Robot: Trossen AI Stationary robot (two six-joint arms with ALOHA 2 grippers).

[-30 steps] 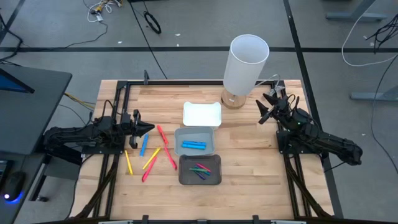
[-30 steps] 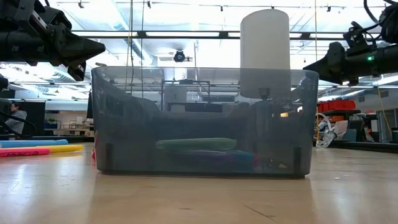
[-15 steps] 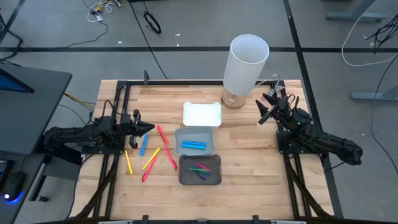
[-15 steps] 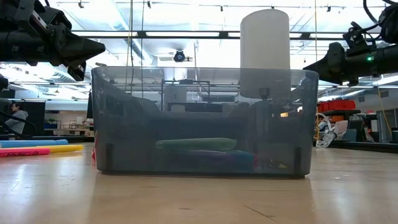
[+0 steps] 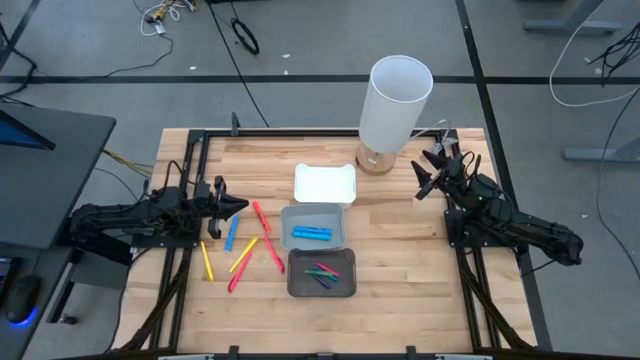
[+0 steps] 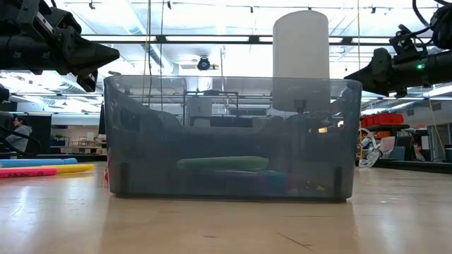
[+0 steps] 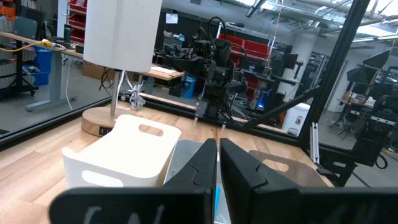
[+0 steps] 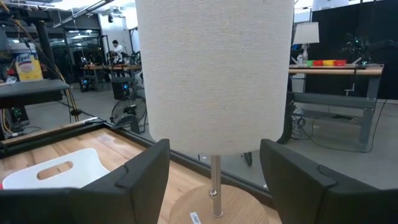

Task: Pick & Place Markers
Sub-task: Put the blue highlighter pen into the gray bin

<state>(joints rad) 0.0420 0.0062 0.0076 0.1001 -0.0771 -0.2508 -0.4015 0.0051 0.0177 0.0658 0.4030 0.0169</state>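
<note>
The left end effector (image 5: 240, 207) is hovering above the wooden bench (image 5: 400, 250) with its fingers (image 7: 239, 168) pressed together and gripping nothing. Just beyond and below its tip, the loose markers (image 5: 247, 243) are lying scattered on the bench: a red one (image 5: 260, 215) closest to the tip, a blue one (image 5: 231, 234) beside it, then yellow (image 5: 243, 255), another yellow (image 5: 207, 261) and more red ones (image 5: 275, 256) a little farther off. Past those, still ahead of this end effector, three trays are sitting in a column: a white tray (image 5: 325, 184), a light grey tray (image 5: 315, 226) holding two blue markers (image 5: 312, 233), and a dark grey tray (image 5: 322, 273) holding green, purple and red markers (image 5: 322, 274).

The right end effector (image 5: 424, 176) is waiting at the far side of the bench, well apart from the markers, with its fingers (image 8: 146, 171) standing wide and empty. Directly in front of it, a lamp (image 5: 396, 105) with a white cylindrical shade is standing on a round wooden base, near the white tray.

In the low view, the dark grey tray is filling the foreground, with green and purple markers lying inside on its floor.
</note>
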